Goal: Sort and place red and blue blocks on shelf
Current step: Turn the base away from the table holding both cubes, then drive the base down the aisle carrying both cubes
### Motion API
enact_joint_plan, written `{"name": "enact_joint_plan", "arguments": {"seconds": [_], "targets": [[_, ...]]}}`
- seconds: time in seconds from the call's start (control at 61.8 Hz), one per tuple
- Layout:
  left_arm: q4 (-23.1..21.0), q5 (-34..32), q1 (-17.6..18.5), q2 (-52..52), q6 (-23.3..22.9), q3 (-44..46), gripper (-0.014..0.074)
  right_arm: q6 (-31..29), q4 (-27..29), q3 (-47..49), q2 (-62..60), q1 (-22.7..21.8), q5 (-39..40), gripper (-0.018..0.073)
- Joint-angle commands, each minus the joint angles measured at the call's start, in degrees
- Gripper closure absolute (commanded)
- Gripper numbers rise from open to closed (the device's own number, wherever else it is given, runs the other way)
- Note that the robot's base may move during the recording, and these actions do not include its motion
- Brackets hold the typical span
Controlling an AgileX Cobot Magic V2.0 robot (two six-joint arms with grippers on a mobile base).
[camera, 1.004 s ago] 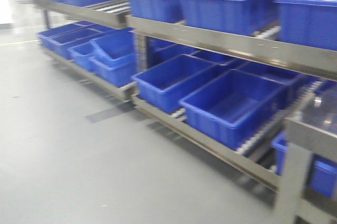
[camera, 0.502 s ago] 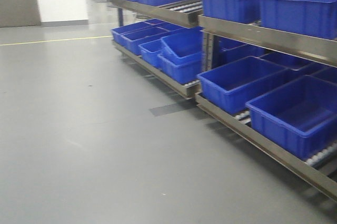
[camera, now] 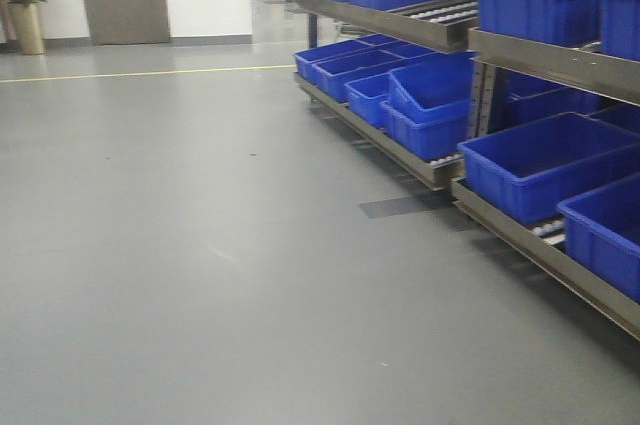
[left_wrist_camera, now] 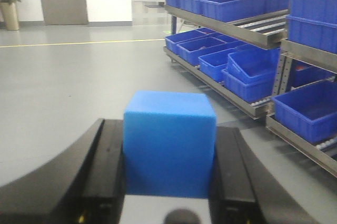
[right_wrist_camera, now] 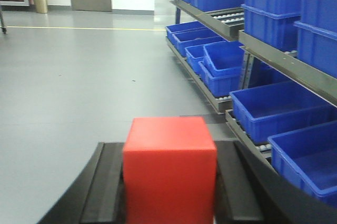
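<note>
Gripping blue block (left_wrist_camera: 169, 145) upright, left hand (left_wrist_camera: 168, 125); right hand (right_wrist_camera: 169, 147) clamps red block (right_wrist_camera: 169, 174), face forward.

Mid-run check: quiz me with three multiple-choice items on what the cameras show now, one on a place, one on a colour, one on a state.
1. In the front view, the shelf stands:
A) along the right side
B) along the left side
C) straight across the middle

2. The left gripper holds a block coloured:
A) red
B) blue
C) green

3. The right gripper is:
A) open and empty
B) shut on the red block
C) out of view

Answers:
1 A, its rails and blue bins run down the right edge.
2 B, the left wrist view shows the blue block between the fingers.
3 B, both fingers sit against the cube's sides.
</note>
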State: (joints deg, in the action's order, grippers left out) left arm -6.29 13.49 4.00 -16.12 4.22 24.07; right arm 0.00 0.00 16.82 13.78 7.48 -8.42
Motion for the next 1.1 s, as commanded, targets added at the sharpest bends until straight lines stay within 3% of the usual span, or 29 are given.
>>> {"name": "enact_joint_plan", "arguments": {"seconds": [0.0,1.085], "targets": [[-0.04,-4.82,-0.09,-0.46,-0.02,1.59,0.0474,-0.42,0.00,1.68,0.33,-0.23,5.25,0.0503],[-0.04,-4.82,-0.09,-0.46,-0.02,1.59,0.0474,-0.42,0.00,1.68,0.33,-0.23,5.25,0.0503]]}}
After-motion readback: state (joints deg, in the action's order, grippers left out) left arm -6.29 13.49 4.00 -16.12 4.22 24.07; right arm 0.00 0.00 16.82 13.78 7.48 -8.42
